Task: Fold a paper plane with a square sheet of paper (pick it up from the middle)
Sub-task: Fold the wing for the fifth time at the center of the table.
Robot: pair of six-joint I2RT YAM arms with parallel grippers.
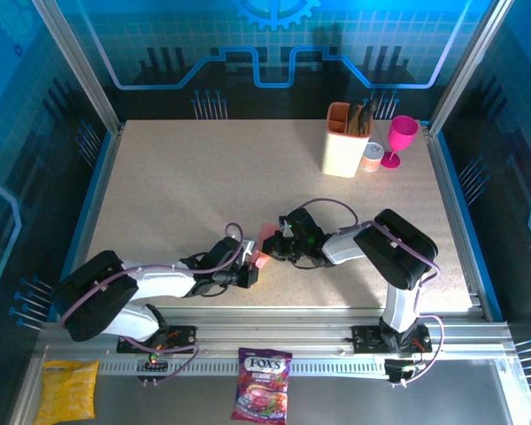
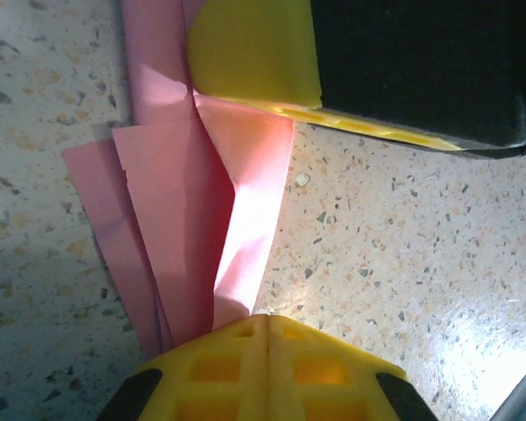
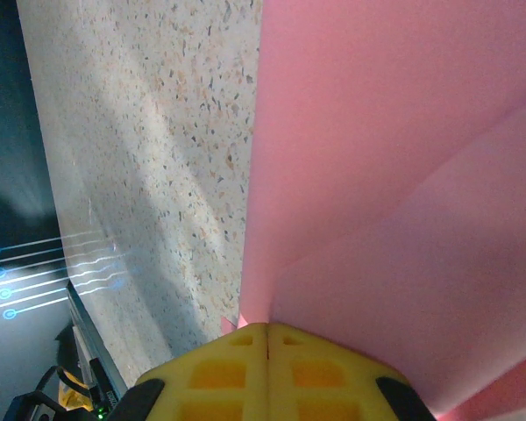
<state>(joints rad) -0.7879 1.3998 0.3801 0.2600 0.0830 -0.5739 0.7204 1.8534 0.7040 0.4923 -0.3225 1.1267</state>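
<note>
plane [image 2: 202, 228] by tabletop [image 1: 203, 177] front edge, middle | long axis runs gripper to gripper; nose end we cannot tell | left gripper [image 2: 265, 326], right gripper [image 3: 267, 329] both pinch it | we see room toward far-left corner

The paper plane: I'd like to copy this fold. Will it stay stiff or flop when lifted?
The paper plane probably flops: its thin layers fan apart. Likely light, and easily creased where the left claw pinches it.

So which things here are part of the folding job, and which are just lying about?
Job: paper plane, left end effector, right end effector, both shut on it.
Lying about: utensil holder, magenta goblet, small can, Fox's sweet bag, yellow packet.
</note>
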